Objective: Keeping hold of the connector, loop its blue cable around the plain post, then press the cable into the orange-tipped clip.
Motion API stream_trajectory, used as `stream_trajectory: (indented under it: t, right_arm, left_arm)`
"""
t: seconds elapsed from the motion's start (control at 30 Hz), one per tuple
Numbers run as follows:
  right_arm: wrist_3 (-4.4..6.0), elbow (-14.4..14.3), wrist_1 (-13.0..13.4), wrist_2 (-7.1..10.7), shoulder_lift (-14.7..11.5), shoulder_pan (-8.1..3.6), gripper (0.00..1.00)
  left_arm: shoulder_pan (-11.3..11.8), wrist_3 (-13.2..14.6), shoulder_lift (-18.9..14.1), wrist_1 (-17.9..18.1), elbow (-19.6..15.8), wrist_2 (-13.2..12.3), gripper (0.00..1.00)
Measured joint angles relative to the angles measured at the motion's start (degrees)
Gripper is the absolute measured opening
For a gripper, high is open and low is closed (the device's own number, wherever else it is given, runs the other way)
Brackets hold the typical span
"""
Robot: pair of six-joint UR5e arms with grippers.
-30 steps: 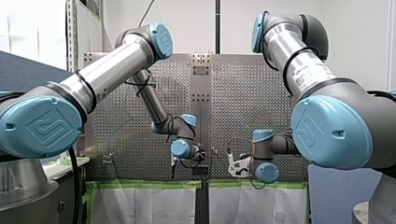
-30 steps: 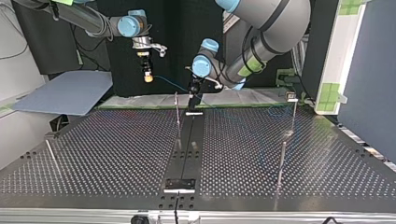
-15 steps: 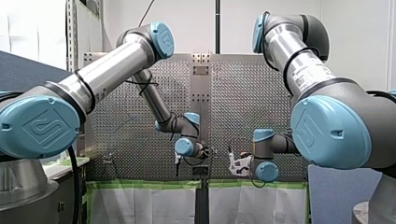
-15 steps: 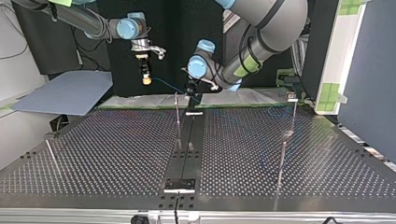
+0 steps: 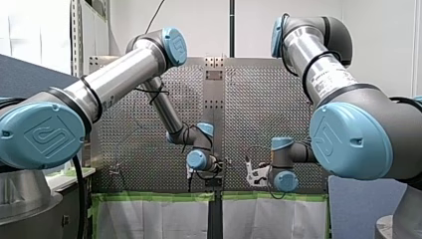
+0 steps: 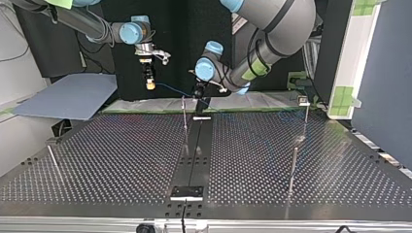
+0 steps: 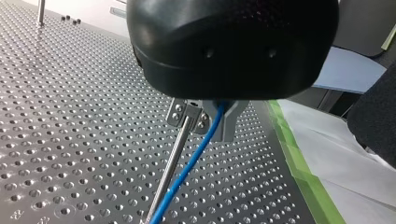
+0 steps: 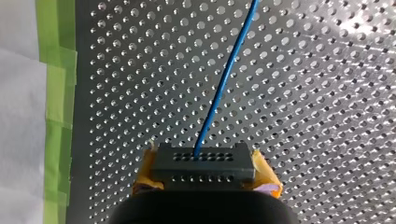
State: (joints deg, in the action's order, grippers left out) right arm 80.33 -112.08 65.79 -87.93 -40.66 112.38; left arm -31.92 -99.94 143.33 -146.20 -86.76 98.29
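Tension is the risk: right gripper [image 8: 204, 171] clamps connector [image 8: 203, 162], left gripper [image 7: 209, 117] is closed round cable [image 8: 224, 79] beside post [image 7: 170, 165]. Overpulling could yank the connector free.

My left gripper [image 6: 199, 96] pointing forward at the board, jaws nipping the blue cable [image 7: 189, 163], my right gripper [image 6: 150, 83] likewise, jaws clamping the connector [image 8: 202, 162]
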Motion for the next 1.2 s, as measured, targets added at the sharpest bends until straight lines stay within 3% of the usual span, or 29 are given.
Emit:
stream_trajectory:
  t: [0.17, 0.3, 0.6, 1.0, 1.2]
  right_arm:
    - [0.15, 0.9, -0.4, -0.05, 1.2, -0.33, 0.00]
    - [-0.16, 2.8, -2.0, -0.18, 2.5, -0.54, 0.00]
    - [-0.43, 5.3, -5.5, -0.08, 2.8, -0.83, 0.00]
    - [-0.87, 6.5, -5.8, 0.10, 2.9, -1.38, 0.00]
    - [-1.02, 6.7, -5.1, 1.16, 2.9, -1.84, 0.00]
  left_arm:
    - [0.2, -0.4, 0.0, 0.1, 0.1, -0.1, 0.00]
    - [0.5, -0.9, 0.0, 0.1, 0.2, -0.4, 0.00]
    - [1.2, -2.2, 0.1, 0.1, 1.0, -1.2, 0.00]
    - [1.9, -2.4, 0.1, 0.0, 1.2, -1.7, 0.00]
    - [2.0, -2.4, 0.1, -0.1, 1.1, -1.7, 0.00]
